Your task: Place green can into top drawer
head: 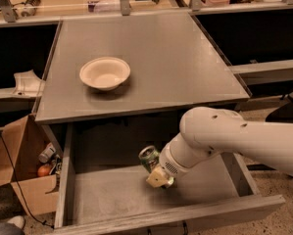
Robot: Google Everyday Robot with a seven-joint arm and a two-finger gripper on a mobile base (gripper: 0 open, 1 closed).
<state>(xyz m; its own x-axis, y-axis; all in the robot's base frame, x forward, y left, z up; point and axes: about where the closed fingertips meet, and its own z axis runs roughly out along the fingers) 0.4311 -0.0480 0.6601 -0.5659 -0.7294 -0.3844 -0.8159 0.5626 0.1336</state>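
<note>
One can point(148, 156) in hand point(159, 177), inside drawer point(111, 196)

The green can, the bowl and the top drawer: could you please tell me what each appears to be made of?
The green can, held tilted by the gripper inside the top drawer: likely thin metal, since its silver top glints. The bowl: cream and matte, perhaps paper or plastic; unclear. The top drawer: flat matte grey, painted metal or laminate, hard to tell.

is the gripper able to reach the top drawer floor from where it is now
Probably yes. The gripper, shut on the tilted green can, is inside the open top drawer, just over its bare floor. Nothing lies under it and the side walls stand clear.
</note>
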